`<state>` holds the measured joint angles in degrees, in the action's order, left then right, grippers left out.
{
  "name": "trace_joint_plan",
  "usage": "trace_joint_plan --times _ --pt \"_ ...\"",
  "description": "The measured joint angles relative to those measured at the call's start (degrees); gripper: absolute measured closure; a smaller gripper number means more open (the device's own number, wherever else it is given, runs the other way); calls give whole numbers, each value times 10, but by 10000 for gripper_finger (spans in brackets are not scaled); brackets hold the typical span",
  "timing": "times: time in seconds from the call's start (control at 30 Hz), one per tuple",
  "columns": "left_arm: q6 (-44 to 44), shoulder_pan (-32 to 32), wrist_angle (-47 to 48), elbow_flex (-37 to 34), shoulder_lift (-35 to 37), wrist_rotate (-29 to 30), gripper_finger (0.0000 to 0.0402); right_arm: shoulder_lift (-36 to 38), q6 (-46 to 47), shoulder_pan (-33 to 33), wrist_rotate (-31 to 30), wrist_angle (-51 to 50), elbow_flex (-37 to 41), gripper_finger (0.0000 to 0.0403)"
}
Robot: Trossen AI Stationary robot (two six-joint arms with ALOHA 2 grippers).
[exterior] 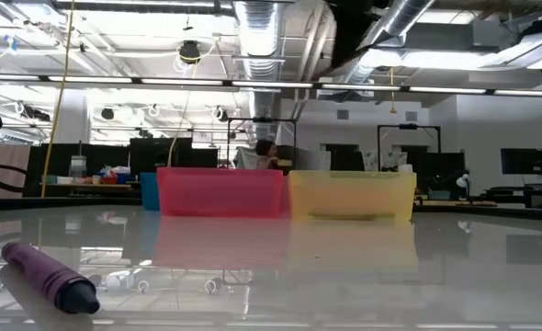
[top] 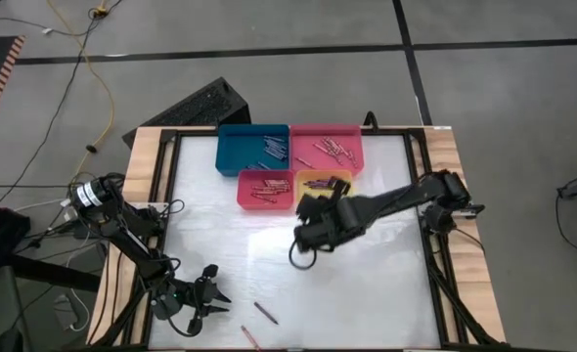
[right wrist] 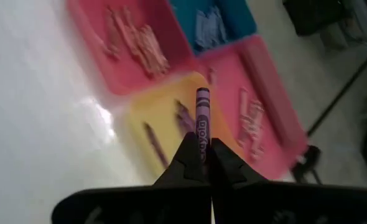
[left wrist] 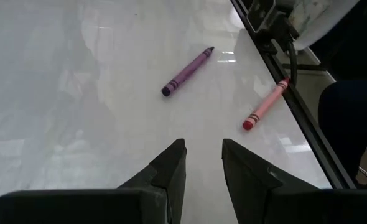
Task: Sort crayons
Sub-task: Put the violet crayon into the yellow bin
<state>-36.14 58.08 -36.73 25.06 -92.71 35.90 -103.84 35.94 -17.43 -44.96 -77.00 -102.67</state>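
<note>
Two crayons lie flat on the white table near its front edge: a purple one [left wrist: 188, 71] [top: 265, 313] [exterior: 50, 276] and a pink one [left wrist: 265, 104] [top: 249, 335]. My left gripper [left wrist: 203, 146] [top: 210, 293] stands open just short of them, with nothing between its fingers. My right gripper [right wrist: 202, 146] [top: 316, 202] is up in the air by the yellow tray [top: 320, 179], shut on another purple crayon [right wrist: 203, 118]. Several crayons lie in the blue tray [top: 252, 150], the pink tray [top: 326, 147], the red tray [top: 266, 189] and the yellow one. My right gripper pinches the purple crayon near one end [right wrist: 203, 142] between its two fingers. The crayon lies along the fingers and sticks out past their tips, slanting down and forward. It is lifted clear of the table, with its free end [right wrist: 203, 93] over the yellow tray.
The four trays stand together at the table's far middle; in the low view the red tray [exterior: 220, 191] and the yellow tray [exterior: 352, 195] stand side by side. A dark frame rail [left wrist: 301, 106] runs along the table edge beside the pink crayon.
</note>
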Motion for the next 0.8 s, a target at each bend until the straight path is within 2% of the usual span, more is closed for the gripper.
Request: trace_joint_plan --times 0.3,0.43,0.57,0.67,0.8 --pt "-3 0 0 0 0 10 307 45 -1 59 14 -124 0 399" --pt "-3 0 3 0 0 25 307 61 -25 77 14 -126 10 399" --pt "-3 0 3 0 0 36 307 88 -30 100 19 -123 67 399" --pt "-3 0 4 0 0 36 307 126 -31 119 37 -74 138 399" --pt "-3 0 4 0 0 39 307 185 -55 139 70 73 256 399"
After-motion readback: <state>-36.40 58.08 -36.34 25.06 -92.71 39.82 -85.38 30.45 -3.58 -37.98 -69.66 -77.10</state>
